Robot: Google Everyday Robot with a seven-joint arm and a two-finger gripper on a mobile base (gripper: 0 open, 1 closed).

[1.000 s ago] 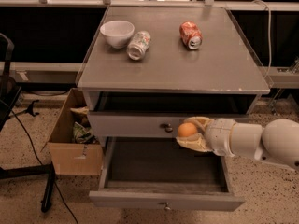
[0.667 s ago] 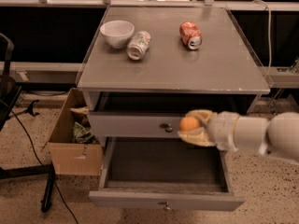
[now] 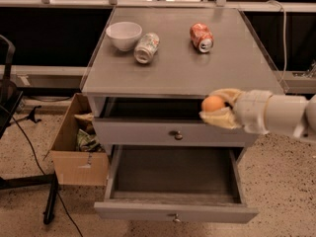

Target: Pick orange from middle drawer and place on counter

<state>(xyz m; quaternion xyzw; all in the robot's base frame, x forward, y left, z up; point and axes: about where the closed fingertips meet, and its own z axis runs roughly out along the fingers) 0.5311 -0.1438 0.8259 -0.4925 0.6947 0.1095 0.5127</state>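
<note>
From here, the robot's tan-padded two-finger gripper (image 3: pixel 220 113) is clamped on the small round orange fruit (image 3: pixel 213 103), level with the flat grey counter top (image 3: pixel 173 70) edge. The open grey middle drawer (image 3: pixel 173 174) lies below it. Pushing forward without rising could knock the fruit loose against that lip. I can't read the labels on the pale soda can (image 3: pixel 147 47) or the red soda can (image 3: pixel 201 37).

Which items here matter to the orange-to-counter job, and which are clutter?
Job: orange, held by the gripper just below the front edge of the counter; open middle drawer.
Lying about: white bowl, silver can, red can, cardboard box.
</note>
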